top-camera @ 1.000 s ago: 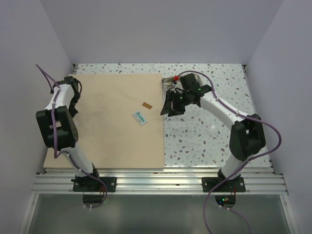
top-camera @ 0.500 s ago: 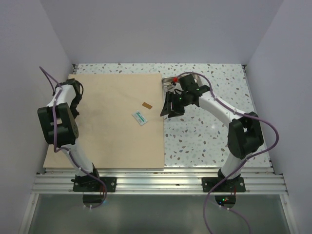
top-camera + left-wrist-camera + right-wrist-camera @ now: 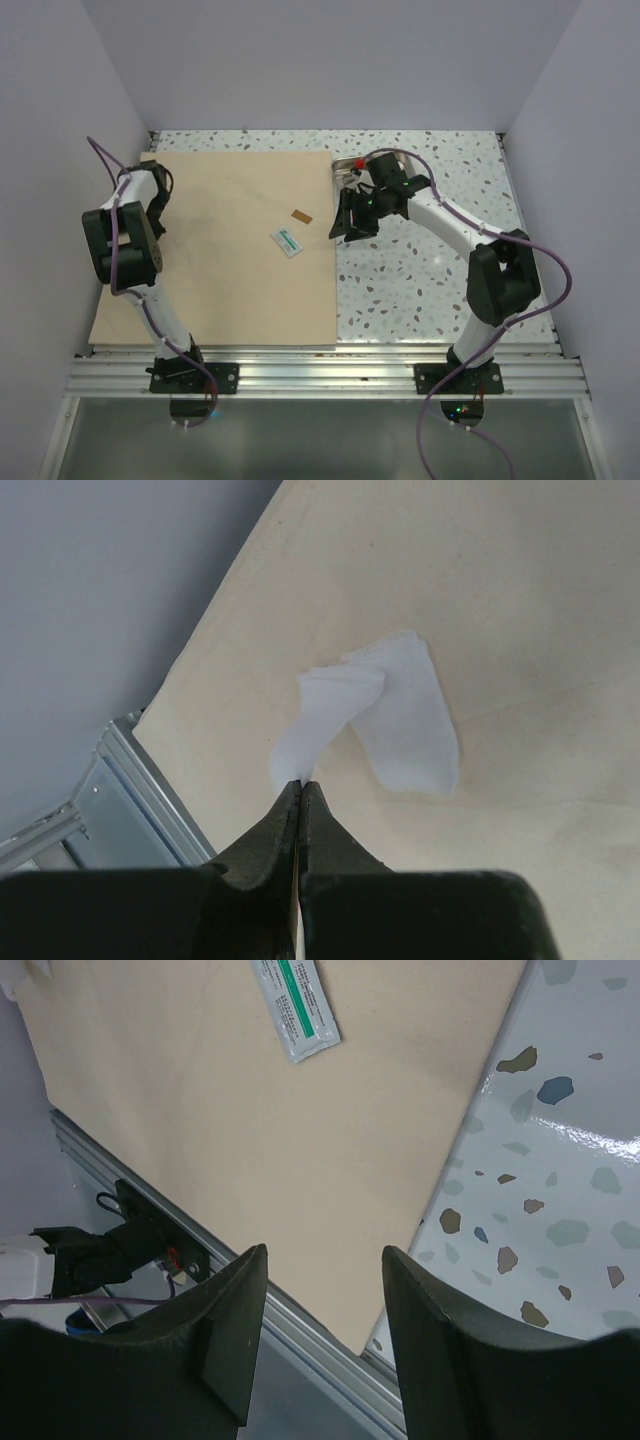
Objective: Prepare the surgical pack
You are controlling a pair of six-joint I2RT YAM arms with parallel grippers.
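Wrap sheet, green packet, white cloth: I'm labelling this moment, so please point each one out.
Wrap sheet (image 3: 220, 285), top view, a bare stretch near its middle.
Green packet (image 3: 296, 1005), right wrist view, its middle.
White cloth (image 3: 405, 720), left wrist view, its wide flat part.

Speckled table (image 3: 430, 280)
The left half is covered by a tan wrap sheet (image 3: 220, 290); a steel tray (image 3: 343, 163) is set beside it.

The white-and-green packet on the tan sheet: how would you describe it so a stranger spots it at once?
Start at the large tan square wrap sheet covering the left half of the speckled table. Near its right edge, about midway, lies a small white packet with a green stripe. The tiny brown rectangle just beyond it is smaller and plain; only the packet is white with green.
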